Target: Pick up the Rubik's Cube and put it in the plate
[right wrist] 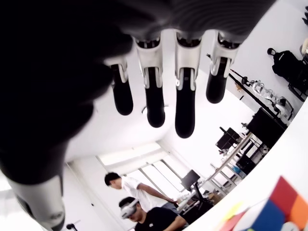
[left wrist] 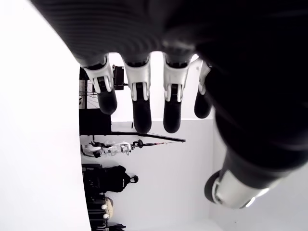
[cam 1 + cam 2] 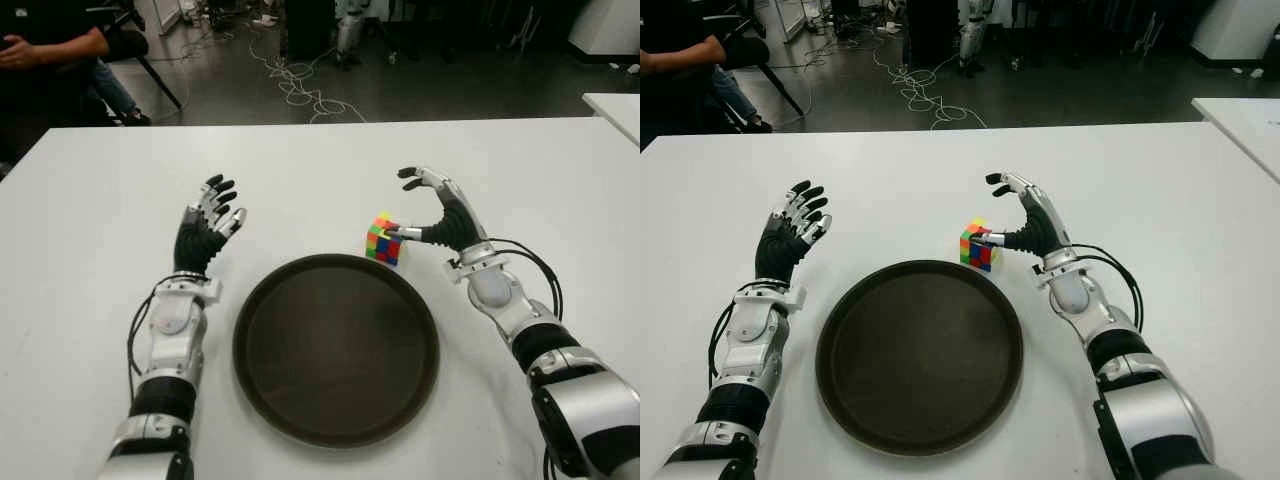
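Observation:
The Rubik's Cube (image 3: 383,238) stands on the white table (image 3: 300,170), just past the far right rim of the round dark plate (image 3: 335,350). My right hand (image 3: 408,205) is right beside the cube on its right. Its thumb tip touches or nearly touches the cube's side, and the other fingers (image 1: 156,96) arch open above it without closing. A corner of the cube (image 1: 269,214) shows in the right wrist view. My left hand (image 3: 210,215) is idle and open to the left of the plate, its fingers (image 2: 139,96) spread and holding nothing.
A seated person (image 3: 50,50) is behind the table's far left corner. Cables (image 3: 300,85) lie on the floor beyond the far edge. Another white table (image 3: 615,105) stands at the right.

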### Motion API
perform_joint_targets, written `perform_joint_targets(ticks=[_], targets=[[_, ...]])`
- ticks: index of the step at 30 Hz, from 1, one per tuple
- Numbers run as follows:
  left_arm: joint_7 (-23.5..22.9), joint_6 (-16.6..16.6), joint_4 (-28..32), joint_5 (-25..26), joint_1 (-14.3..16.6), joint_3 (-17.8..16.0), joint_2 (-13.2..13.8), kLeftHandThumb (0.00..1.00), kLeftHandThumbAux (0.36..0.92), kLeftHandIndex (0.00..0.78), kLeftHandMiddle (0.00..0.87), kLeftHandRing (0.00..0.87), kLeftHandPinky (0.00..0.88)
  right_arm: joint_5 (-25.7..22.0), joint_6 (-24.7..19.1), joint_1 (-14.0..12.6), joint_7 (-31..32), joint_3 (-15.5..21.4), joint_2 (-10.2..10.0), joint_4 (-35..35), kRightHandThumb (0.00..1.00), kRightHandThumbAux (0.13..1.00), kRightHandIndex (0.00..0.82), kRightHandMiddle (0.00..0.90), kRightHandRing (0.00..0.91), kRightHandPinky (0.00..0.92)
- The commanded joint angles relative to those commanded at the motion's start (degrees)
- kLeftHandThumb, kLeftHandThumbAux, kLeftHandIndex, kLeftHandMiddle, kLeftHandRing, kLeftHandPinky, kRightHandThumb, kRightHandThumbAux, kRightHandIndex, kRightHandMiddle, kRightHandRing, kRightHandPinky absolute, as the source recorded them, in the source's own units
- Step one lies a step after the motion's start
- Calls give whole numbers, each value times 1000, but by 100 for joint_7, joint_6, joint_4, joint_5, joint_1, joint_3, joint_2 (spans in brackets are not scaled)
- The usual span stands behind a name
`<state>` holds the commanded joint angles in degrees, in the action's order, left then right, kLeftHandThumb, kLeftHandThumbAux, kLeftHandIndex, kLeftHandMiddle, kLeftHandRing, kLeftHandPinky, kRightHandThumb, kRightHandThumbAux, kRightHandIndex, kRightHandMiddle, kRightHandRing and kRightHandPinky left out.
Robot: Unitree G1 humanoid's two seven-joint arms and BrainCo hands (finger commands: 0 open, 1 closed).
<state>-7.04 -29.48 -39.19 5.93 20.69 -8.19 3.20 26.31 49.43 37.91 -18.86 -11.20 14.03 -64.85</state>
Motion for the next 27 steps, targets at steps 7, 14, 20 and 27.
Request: perform_joint_targets(ticks=[7, 14, 20, 27], targets=[[36, 58, 66, 12, -11, -6, -20, 0, 739, 137, 184, 149, 96, 5, -98, 16, -75, -36, -6, -35, 0, 729, 228, 244, 278, 331], [63, 75, 100, 26, -22, -5, -40, 6, 738, 147, 201, 160, 90, -132, -187, 14, -44, 46, -53, -93, 0, 752, 172, 197, 225, 273], [75, 121, 110, 2, -23, 9, -23, 12, 733, 134, 192, 155, 99, -234, -267, 2, -81, 122, -90, -98, 0, 729, 126, 145, 179, 228], [122, 129, 127, -65, -30, 43, -1, 4, 715, 133, 190, 160, 107, -243, -268, -10, -206, 108, -86, -61, 0, 749, 114, 121, 159, 222]])
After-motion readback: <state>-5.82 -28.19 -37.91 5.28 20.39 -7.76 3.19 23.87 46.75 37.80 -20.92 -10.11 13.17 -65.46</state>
